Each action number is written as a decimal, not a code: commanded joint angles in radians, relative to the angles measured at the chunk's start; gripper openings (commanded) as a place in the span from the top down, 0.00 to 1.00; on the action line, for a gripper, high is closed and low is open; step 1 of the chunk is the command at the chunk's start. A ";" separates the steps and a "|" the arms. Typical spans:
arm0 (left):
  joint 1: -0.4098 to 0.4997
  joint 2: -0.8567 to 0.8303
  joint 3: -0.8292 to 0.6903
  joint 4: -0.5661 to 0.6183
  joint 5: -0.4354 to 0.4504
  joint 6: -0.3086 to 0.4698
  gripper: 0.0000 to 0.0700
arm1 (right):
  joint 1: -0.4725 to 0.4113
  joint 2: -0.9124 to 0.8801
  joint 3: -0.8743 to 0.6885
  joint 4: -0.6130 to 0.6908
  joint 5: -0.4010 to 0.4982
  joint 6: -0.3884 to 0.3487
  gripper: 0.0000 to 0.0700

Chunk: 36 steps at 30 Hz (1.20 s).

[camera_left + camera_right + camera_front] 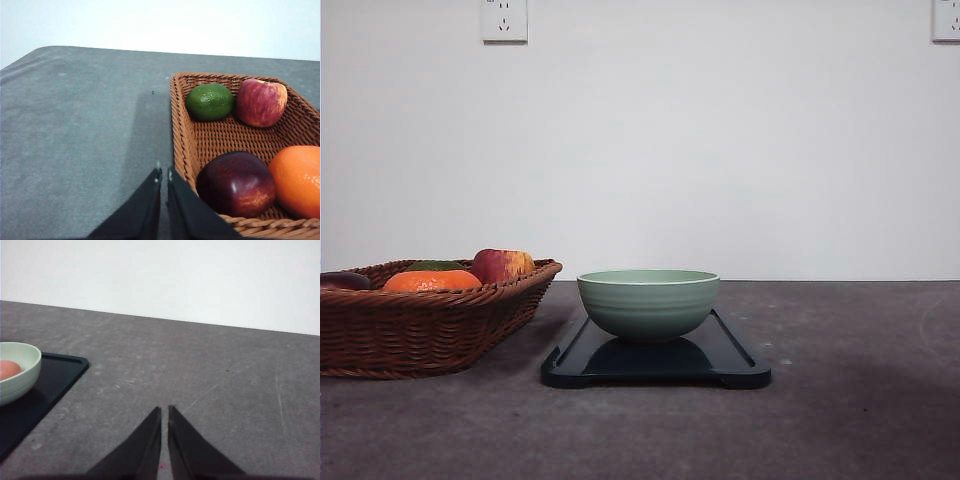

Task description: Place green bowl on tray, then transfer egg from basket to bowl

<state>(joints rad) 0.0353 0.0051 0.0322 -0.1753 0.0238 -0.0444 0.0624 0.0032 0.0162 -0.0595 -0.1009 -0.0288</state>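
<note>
Both grippers, left [163, 175] and right [164, 412], rest closed and empty, while the light, fragile, slippery egg [8, 369], best cradled gently around its middle, sits inside the green bowl [648, 302] on the tray [735, 352].

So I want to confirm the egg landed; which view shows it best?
The right wrist view: the egg shows inside the bowl. In the front view the bowl's wall hides it.

The pale sage-green bowl [648, 303] with faint ridges sits on the black tray [740, 360]. Left of the tray, the brown woven basket [420, 325] holds orange, dark-green, red-yellow and deep maroon fruit.
</note>
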 commanded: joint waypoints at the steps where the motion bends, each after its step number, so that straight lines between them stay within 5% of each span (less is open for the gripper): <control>1: 0.001 -0.002 -0.018 0.015 -0.002 0.006 0.98 | -0.001 0.000 -0.004 0.014 0.000 0.013 0.98; 36: 0.001 -0.002 -0.018 0.015 -0.002 0.006 0.98 | -0.001 0.000 -0.004 0.014 0.000 0.013 0.98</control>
<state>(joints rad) 0.0353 0.0051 0.0322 -0.1751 0.0238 -0.0444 0.0624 0.0032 0.0162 -0.0589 -0.1009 -0.0284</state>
